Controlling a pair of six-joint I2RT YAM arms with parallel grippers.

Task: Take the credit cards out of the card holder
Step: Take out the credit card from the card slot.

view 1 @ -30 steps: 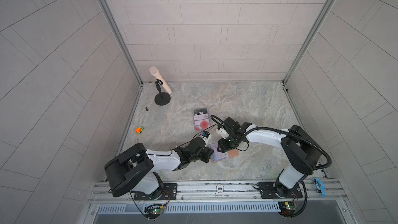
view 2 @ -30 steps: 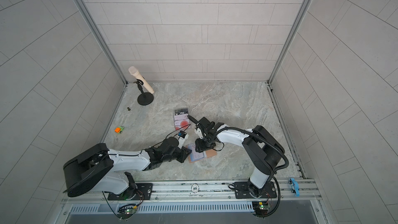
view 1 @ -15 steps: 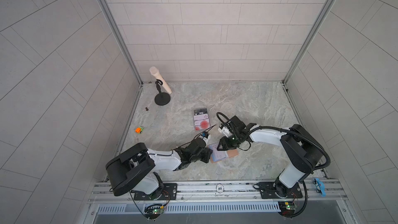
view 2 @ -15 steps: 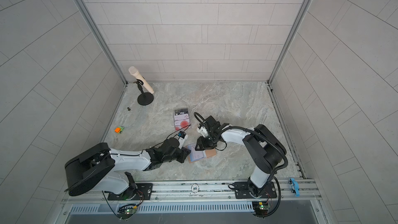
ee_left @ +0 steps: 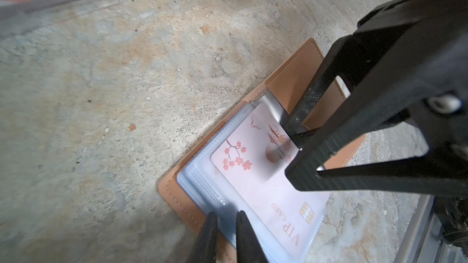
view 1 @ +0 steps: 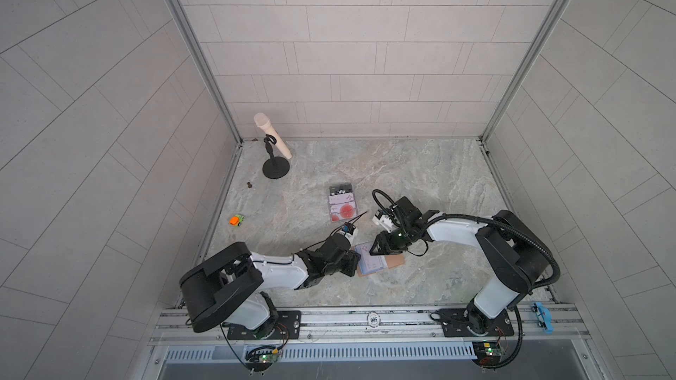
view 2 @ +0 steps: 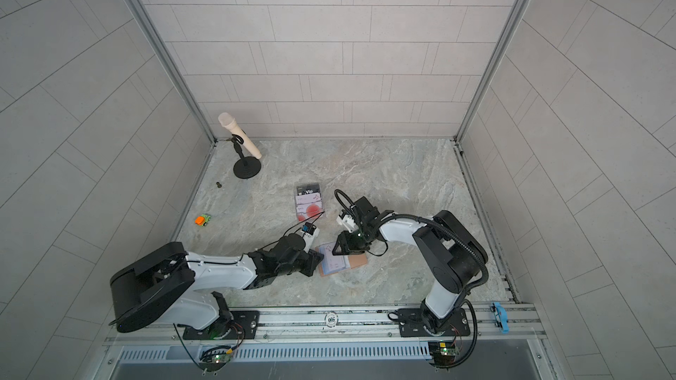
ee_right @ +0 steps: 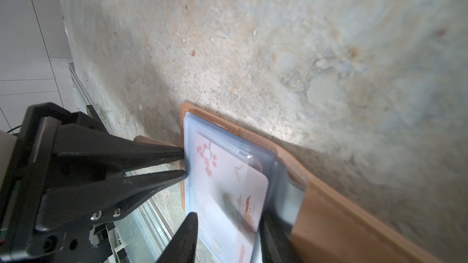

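While the tan card holder (view 1: 395, 261) lies open and flat on the marble tabletop (view 1: 420, 177), near the front edge between the 2 arms, both grippers are on it.

Left gripper (ee_left: 226, 215): fingers nearly together, nipped on the outer long edge of the clear sleeves (ee_left: 200, 183). Right wrist view shows both tips touching that edge.

Right gripper (ee_right: 228, 216): fingers apart, coming down over the pink VIP card (ee_left: 253, 180). In the left wrist view, its tips sit at the card's spine-side long edge. Can't tell whether they press on the card or hang just above it.

The card lies face up on the sleeve stack, blossom print and chip visible. Its spine-side edge faces the bare tan half of the holder.

Elsewhere, in both top views:
- clear case of cards (view 1: 341, 203), behind the holder, near but apart
- microphone on a black stand (view 1: 275, 162), far left corner
- orange-and-green toy car (view 1: 237, 220), by the left wall
- blue clip (view 1: 542, 314), on the front rail, right end
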